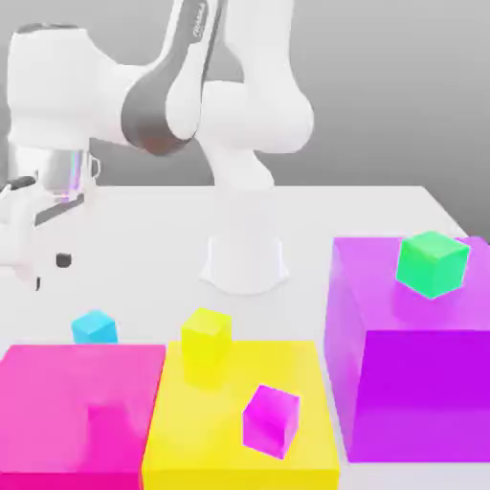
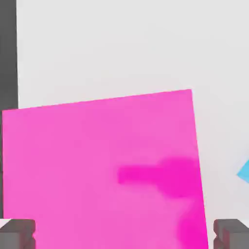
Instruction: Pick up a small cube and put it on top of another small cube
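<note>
The small cyan cube (image 1: pixel 94 327) rests on the white table, just behind the big pink block (image 1: pixel 81 412). In the hand view a corner of the cyan cube (image 2: pixel 244 171) shows beside the pink block (image 2: pixel 102 170). My gripper (image 1: pixel 50 268) hangs at the exterior view's left, above and in front of the cyan cube and well clear of it. Its fingertips (image 2: pixel 17 233) stand wide apart with nothing between them, so the gripper (image 2: pixel 124 236) is open. A small yellow cube (image 1: pixel 206 340) and a small magenta cube (image 1: pixel 270 418) sit on the flat yellow block (image 1: pixel 297 383).
A tall purple block (image 1: pixel 412 373) stands at the exterior view's right with a green cube (image 1: pixel 433 262) on top. The arm's white base (image 1: pixel 245 258) rises at the table's middle back. The table's edge (image 2: pixel 7 53) shows in the hand view.
</note>
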`<state>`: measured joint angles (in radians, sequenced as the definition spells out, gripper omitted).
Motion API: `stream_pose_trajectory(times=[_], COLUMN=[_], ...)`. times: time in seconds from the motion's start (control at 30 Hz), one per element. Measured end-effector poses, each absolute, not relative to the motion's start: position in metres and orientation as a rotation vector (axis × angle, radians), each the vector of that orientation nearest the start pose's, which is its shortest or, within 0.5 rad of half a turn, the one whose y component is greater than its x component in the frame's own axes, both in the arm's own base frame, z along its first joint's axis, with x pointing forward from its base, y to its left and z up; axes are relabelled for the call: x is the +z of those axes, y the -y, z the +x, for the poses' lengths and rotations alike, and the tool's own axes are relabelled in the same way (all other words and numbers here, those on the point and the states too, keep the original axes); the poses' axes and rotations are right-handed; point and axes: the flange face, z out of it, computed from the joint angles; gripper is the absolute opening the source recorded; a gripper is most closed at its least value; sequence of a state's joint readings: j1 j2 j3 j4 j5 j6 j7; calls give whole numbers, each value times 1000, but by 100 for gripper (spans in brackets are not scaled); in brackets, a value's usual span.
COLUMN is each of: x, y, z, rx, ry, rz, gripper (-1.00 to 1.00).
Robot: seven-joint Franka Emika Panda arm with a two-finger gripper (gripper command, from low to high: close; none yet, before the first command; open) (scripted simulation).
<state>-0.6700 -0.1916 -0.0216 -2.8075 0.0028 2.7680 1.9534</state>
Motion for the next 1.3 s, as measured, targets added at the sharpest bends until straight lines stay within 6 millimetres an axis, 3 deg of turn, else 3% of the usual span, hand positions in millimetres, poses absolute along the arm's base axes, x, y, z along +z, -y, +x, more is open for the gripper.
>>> stream_pose_trajectory(times=[0.2, 0.43, 0.47, 0.67, 0.77, 0.97, 1.1, 1.3], x=[201, 142, 134, 131, 145, 192, 221, 265], y=[255, 254, 253, 253, 254, 252, 223, 159], z=[227, 221, 221, 221, 221, 222, 255, 298], rx=[-18, 0, 0, -3, -3, -2, 3, 7], ry=[-3127, -3140, -3140, -3139, -3139, -3138, -3093, -2894], rz=[-153, -98, -97, -97, -97, -113, -511, -1196], gripper=[0, 0, -100, -100, -100, -100, -100, -100])
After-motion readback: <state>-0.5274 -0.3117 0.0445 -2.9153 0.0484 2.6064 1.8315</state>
